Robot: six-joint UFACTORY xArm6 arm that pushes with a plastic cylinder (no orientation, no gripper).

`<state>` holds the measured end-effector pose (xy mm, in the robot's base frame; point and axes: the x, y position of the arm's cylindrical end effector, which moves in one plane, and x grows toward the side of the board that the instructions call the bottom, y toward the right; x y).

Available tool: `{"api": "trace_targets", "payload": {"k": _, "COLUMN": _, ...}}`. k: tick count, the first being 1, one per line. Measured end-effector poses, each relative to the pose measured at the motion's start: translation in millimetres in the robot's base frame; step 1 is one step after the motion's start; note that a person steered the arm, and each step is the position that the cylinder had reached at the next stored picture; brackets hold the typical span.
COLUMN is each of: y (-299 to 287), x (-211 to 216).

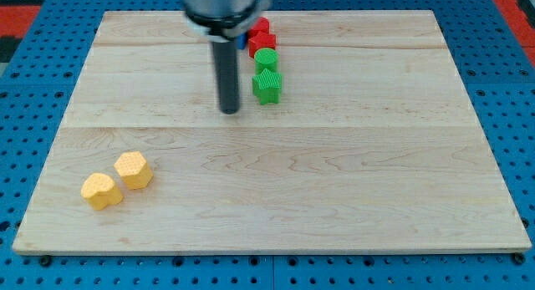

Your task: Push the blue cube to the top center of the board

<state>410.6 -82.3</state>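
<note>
My tip (230,111) rests on the board, left of a column of blocks near the view's top centre. The blue cube (248,42) shows only as a small blue sliver between the rod and a red block (262,43); the rod hides most of it. Another red block (260,26) sits just above. A green round block (266,59) and a green star-like block (267,86) continue the column downward. My tip is just left of the green star block and below the blue cube, with a small gap.
Two yellow blocks sit together at the view's lower left, one (133,170) above and right of the other (100,190). The wooden board (334,181) lies on a blue pegboard surface.
</note>
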Motion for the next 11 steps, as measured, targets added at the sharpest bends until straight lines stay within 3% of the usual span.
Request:
{"api": "trace_targets", "payload": {"k": 1, "y": -42.5, "x": -11.2}}
{"api": "trace_targets", "payload": {"k": 2, "y": -41.3, "x": -68.9}}
{"api": "trace_targets", "payload": {"k": 3, "y": -51.1, "x": -90.5}}
{"api": "trace_targets", "payload": {"k": 5, "y": 30.2, "x": -106.3}}
{"api": "trace_targets", "payload": {"k": 8, "y": 13.0, "x": -180.8}}
{"api": "trace_targets", "payload": {"k": 11, "y": 45.7, "x": -195.1}}
